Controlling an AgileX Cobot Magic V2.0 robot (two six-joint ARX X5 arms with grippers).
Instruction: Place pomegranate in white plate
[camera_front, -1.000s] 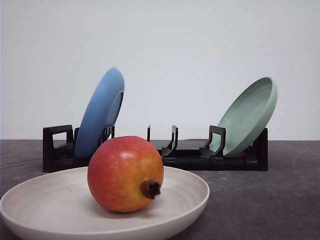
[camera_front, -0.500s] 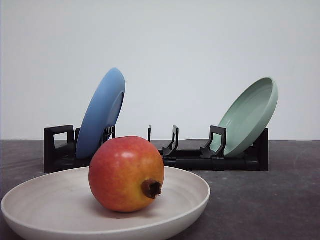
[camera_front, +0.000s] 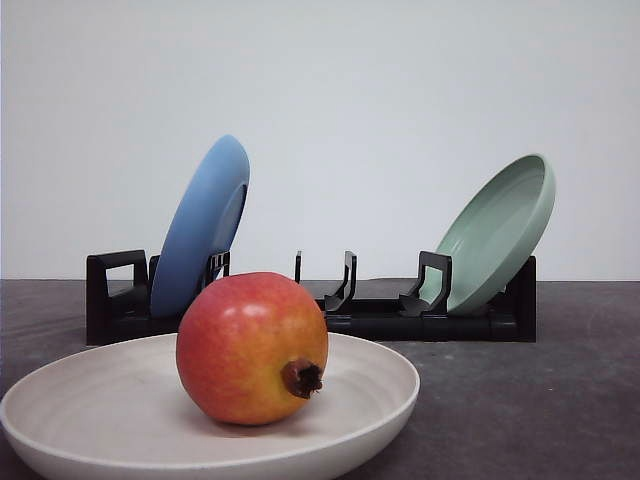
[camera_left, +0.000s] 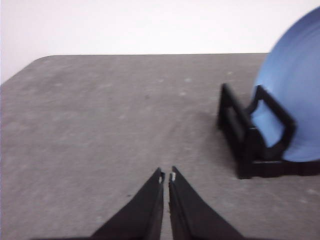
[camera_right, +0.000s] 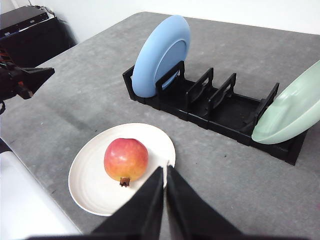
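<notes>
Both sets of jaws are pressed together with nothing between them. The left gripper (camera_left: 166, 176) shows only a hairline slit between its black fingertips and hangs above bare counter (camera_left: 100, 125), with the end of the black rack (camera_left: 245, 135) off to one side. The right gripper (camera_right: 165, 170) is closed just as tightly, its tips raised above the near rim of the white plate (camera_right: 87, 175), touching neither plate nor fruit as far as I can tell.

The grey counter carries everything. Across its far side runs the long black rack (camera_front: 370, 318), with the blue plate (camera_front: 200, 230) leaning in its left end and the pale green plate (camera_front: 500, 230) tilted in its right end; the slots between stand vacant. Nearer the front lies the white plate (camera_front: 90, 400), flat on the counter. The pomegranate (camera_front: 250, 348) sits inside it, roughly at the middle, red shading to yellow-orange below, its dark crown nub pointing forward and to the right.
</notes>
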